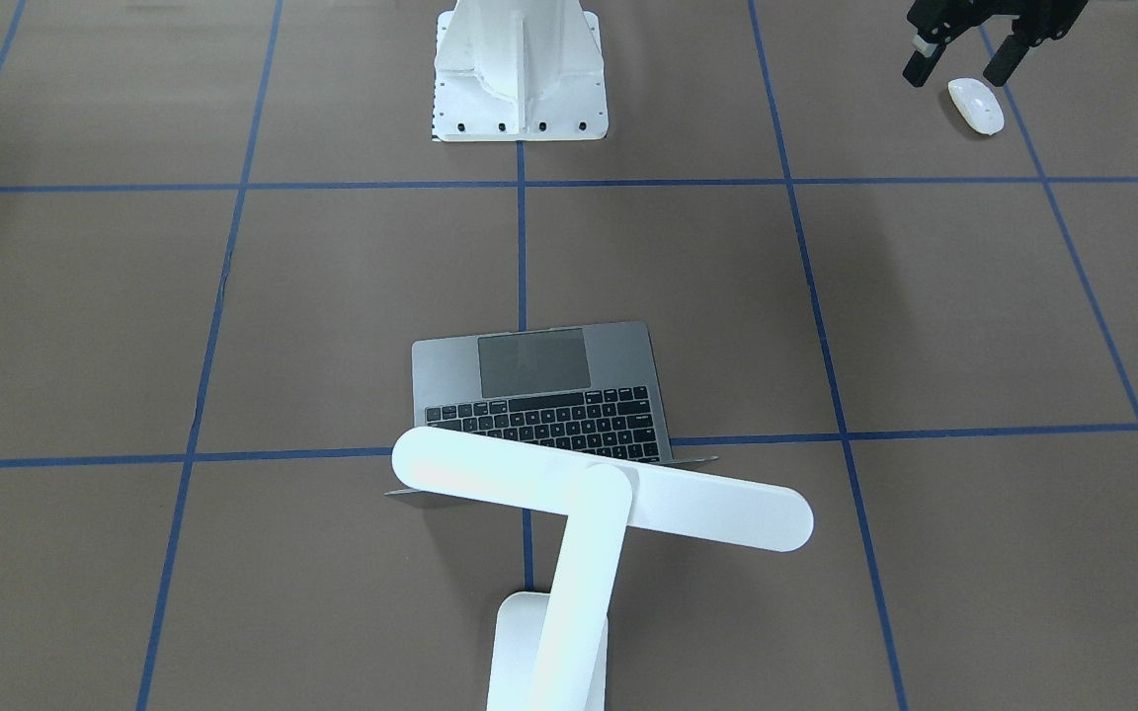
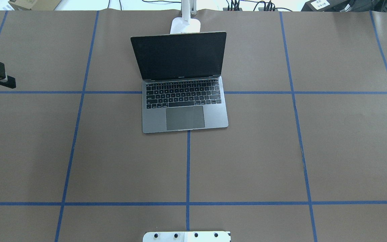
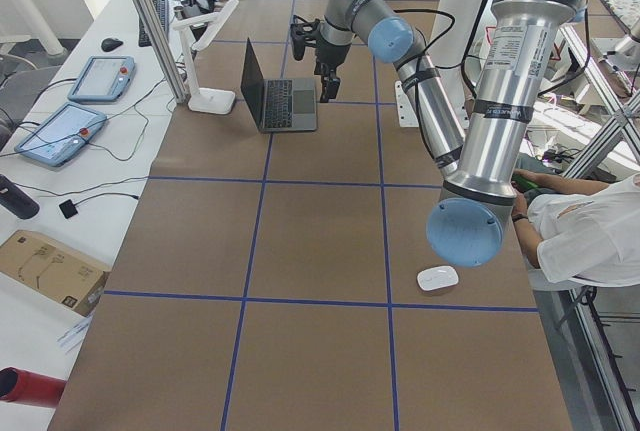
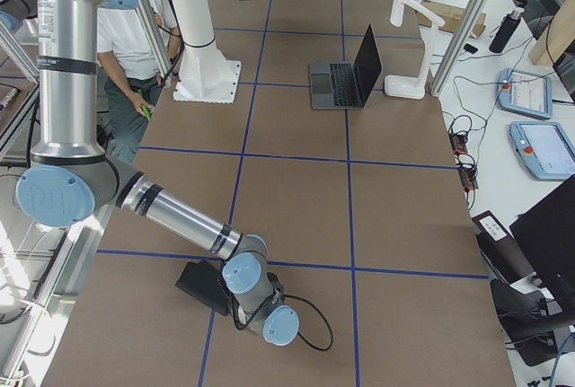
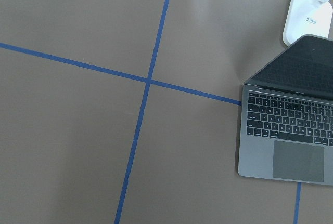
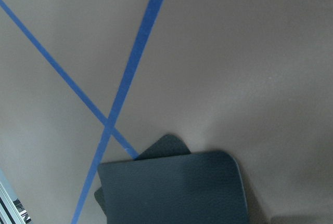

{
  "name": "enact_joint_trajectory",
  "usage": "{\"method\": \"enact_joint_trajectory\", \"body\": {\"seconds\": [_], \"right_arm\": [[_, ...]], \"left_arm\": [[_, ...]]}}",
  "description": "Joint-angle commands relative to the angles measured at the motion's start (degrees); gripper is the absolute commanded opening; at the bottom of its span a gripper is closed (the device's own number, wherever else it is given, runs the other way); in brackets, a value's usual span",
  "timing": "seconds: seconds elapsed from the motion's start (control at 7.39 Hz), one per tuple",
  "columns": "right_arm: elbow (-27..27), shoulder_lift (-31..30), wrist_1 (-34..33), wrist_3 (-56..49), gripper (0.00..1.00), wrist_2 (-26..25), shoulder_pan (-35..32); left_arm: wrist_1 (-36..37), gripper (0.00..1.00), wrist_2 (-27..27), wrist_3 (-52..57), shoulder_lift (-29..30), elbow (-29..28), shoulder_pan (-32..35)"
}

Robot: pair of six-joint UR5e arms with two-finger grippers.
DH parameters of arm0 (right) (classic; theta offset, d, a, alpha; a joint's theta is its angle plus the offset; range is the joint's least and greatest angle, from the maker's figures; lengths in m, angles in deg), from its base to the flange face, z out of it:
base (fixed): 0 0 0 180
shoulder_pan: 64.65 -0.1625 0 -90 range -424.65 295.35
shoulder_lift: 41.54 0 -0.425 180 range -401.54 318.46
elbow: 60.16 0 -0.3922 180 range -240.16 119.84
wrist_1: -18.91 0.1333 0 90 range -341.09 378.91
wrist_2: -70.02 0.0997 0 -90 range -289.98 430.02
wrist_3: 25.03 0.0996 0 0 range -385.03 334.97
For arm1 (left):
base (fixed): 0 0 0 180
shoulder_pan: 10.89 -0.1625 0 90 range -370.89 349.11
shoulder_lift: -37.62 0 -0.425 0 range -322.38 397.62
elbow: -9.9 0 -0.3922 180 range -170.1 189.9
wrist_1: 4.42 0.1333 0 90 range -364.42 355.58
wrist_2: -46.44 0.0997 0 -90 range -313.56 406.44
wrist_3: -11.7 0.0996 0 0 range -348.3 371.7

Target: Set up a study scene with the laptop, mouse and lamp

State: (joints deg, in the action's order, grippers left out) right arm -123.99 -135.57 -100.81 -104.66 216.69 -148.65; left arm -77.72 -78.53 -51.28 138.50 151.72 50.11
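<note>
Nearest the front-facing camera stands the white desk lamp with a long flat bar head [image 1: 601,496], its base just behind the open screen of the slim space-grey metal laptop [image 1: 539,367]. That laptop sits mid-table on the brown paper-covered table [image 1: 925,316], which is gridded with blue tape. The small glossy white oval mouse [image 1: 976,106] lies toward the robot's left end, near the robot's edge. The left gripper [image 1: 956,74] hangs high above the table, fingers spread, grasping nothing. The right gripper [image 4: 226,295] is low beside a thin black square mat [image 4: 199,285]; I cannot tell whether it is spread or clenched.
</note>
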Motion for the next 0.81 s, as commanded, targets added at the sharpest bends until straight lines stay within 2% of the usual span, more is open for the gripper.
{"method": "enact_joint_trajectory", "body": {"seconds": [0.0, 0.68], "right_arm": [[-0.2, -0.3, -0.3, -0.1, 0.98, 0.8, 0.2], [-0.3, -0.6, -2.4, -0.5, 0.97, 3.4, 0.2]], "left_arm": [[0.1, 0.99, 0.0, -0.1, -0.1, 0.1, 0.0], [0.1, 0.99, 0.0, -0.1, -0.1, 0.1, 0.0]]}}
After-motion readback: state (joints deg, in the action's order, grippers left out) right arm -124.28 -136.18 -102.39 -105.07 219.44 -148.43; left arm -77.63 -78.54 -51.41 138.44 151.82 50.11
